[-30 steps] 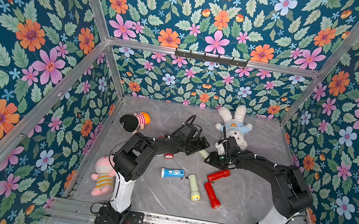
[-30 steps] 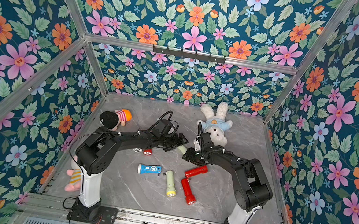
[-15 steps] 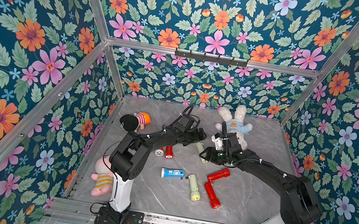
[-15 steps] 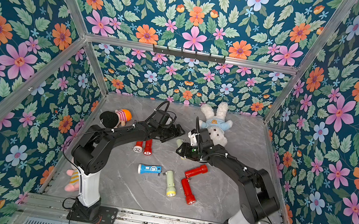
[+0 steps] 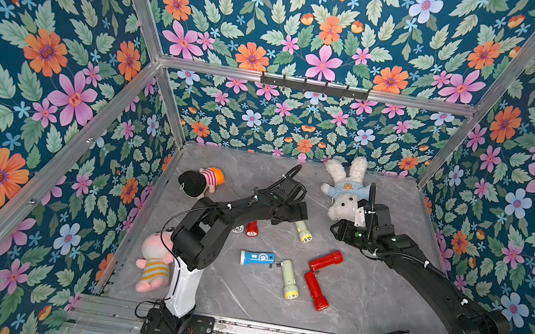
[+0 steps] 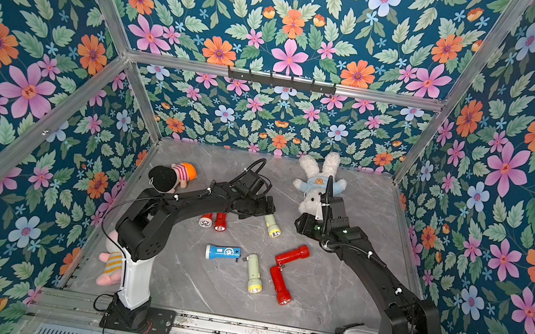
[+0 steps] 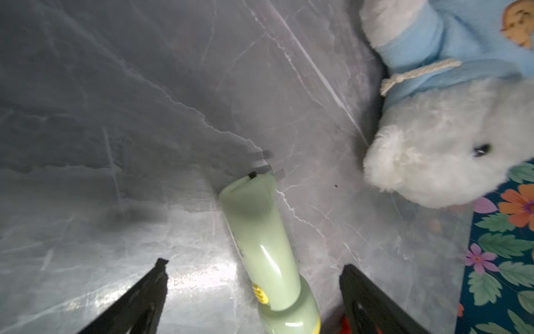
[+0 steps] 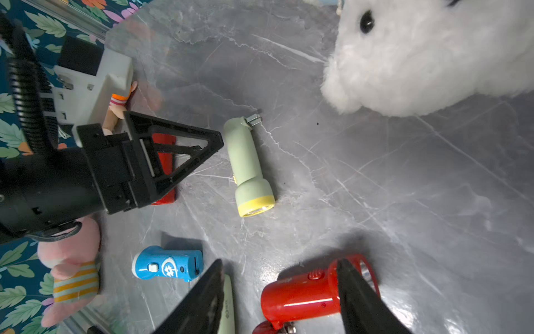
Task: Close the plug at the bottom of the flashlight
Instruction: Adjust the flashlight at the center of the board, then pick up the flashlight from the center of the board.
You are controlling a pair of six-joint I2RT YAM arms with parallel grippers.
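**A:** What do we have nearest the arm bases?

**B:** A pink plush in a striped shirt (image 5: 153,261) lies by the left arm's base. A little further in on the grey marble table (image 5: 236,298), we see a red flashlight (image 5: 314,291) just beside a near green flashlight (image 5: 287,278). Next come a second red flashlight (image 5: 326,259) and a blue flashlight (image 5: 257,259).

**A:** And the one we care about?

**B:** It is further in, mid-table. The far green flashlight (image 5: 303,231) lies flat with its yellow-rimmed lens toward us. Its plug prongs (image 8: 254,119) stick out of the bottom end, so the plug is not closed.

**A:** How does the left gripper stand?

**B:** The left gripper (image 7: 254,263) is over that flashlight, fingers spread wide with one on each side, and we see no contact. A small red flashlight (image 6: 220,221) sits by the left arm.

**A:** And the right?

**B:** The right gripper (image 8: 280,261) is well apart to the right, jaws parted and holding nothing.

**A:** What is farthest back?

**B:** We see a black-haired doll (image 5: 199,182) on the left. A white rabbit plush in a blue shirt (image 5: 344,192) lies near the back wall, just behind the right gripper.
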